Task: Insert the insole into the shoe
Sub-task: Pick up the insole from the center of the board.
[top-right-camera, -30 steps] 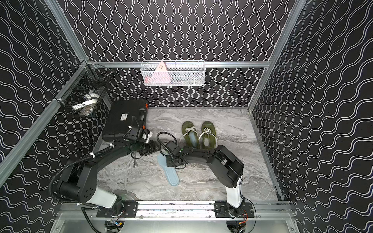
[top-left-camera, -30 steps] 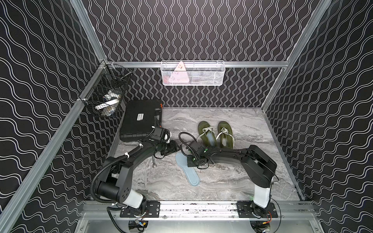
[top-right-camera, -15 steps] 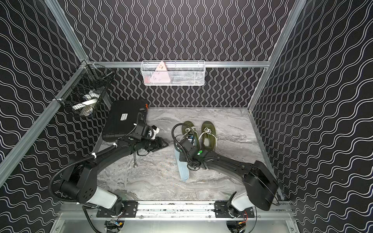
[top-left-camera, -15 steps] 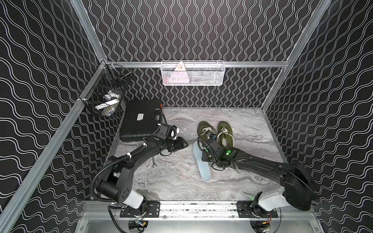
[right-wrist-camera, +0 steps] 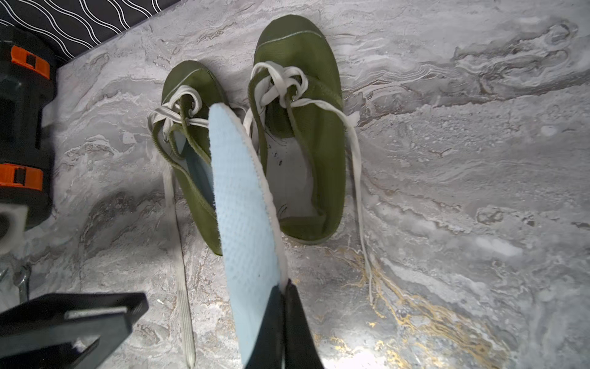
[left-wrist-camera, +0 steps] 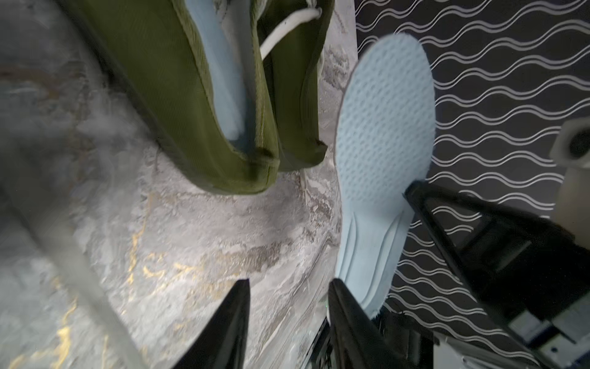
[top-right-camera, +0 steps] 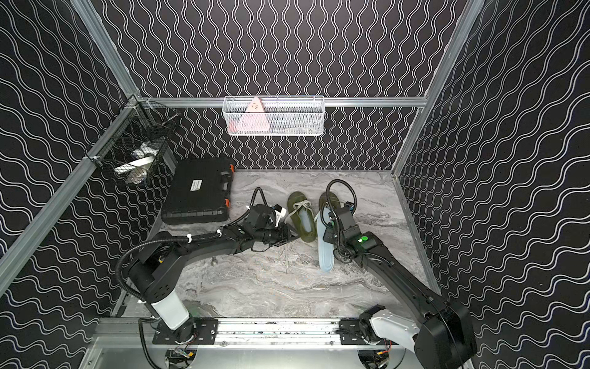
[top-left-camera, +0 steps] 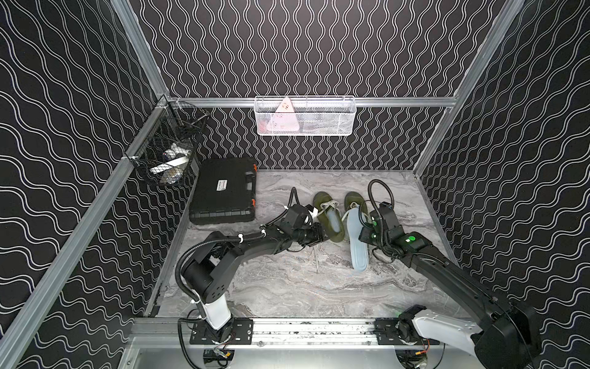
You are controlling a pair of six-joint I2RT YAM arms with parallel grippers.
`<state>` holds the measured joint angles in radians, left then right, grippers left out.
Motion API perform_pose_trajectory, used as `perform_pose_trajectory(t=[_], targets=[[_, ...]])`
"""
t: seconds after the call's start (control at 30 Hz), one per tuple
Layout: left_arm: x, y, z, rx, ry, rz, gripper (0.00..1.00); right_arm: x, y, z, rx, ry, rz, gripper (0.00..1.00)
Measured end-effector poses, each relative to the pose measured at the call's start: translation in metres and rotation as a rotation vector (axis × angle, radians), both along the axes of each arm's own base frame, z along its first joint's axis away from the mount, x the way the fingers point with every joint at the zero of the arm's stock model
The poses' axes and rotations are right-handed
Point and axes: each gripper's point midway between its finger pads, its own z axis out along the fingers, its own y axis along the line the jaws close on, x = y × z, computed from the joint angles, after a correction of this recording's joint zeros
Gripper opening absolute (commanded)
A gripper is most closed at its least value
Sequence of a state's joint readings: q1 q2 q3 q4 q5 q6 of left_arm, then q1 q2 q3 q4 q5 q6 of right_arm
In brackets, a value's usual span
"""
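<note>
insole: pale blue, dotted weave
shoes: olive green, off-white laces
tabletop: grey marble, gold veins
walls: black, white wavy lines
case: black, orange latches

Evenly lit from overhead in both top views — crisp, soft shadows on the table. Smeared by motion in the left wrist view, worst at the left edge. Glaring white patch in the right wrist view, dim toward the case.
</note>
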<state>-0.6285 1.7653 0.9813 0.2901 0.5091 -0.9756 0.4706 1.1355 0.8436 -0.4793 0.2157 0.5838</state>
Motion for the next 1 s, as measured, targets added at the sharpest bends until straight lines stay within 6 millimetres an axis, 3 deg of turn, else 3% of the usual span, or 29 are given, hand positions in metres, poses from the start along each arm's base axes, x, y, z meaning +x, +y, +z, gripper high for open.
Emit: perform_pose_trajectory(t=[0.17,0.3,0.43,0.63,0.8,1.0], targets=[[0.011,-0.021,0.012,-0.093,-0.016,-0.002,0.45,0.002,-0.004,0.001,0.050,0.017,0.012,0.00],[0.020,-0.036,0.025,-0.151,-0.045,-0.020,0.45,-0.002,0.010,0.003,0.104,0.037,0.081,0.00],[0.021,-0.047,0.021,-0.169,-0.040,-0.043,0.44,-0.007,0.020,0.001,0.143,0.055,0.132,0.00],[0.021,-0.052,0.008,-0.166,0.006,-0.036,0.33,-0.014,0.029,-0.007,0.182,0.085,0.177,0.00],[0.021,-0.058,0.019,-0.194,-0.015,-0.050,0.41,-0.013,0.034,-0.011,0.185,0.097,0.206,0.00],[0.016,-0.055,0.024,-0.196,-0.024,-0.054,0.42,-0.009,0.028,-0.003,0.170,0.063,0.185,0.00]])
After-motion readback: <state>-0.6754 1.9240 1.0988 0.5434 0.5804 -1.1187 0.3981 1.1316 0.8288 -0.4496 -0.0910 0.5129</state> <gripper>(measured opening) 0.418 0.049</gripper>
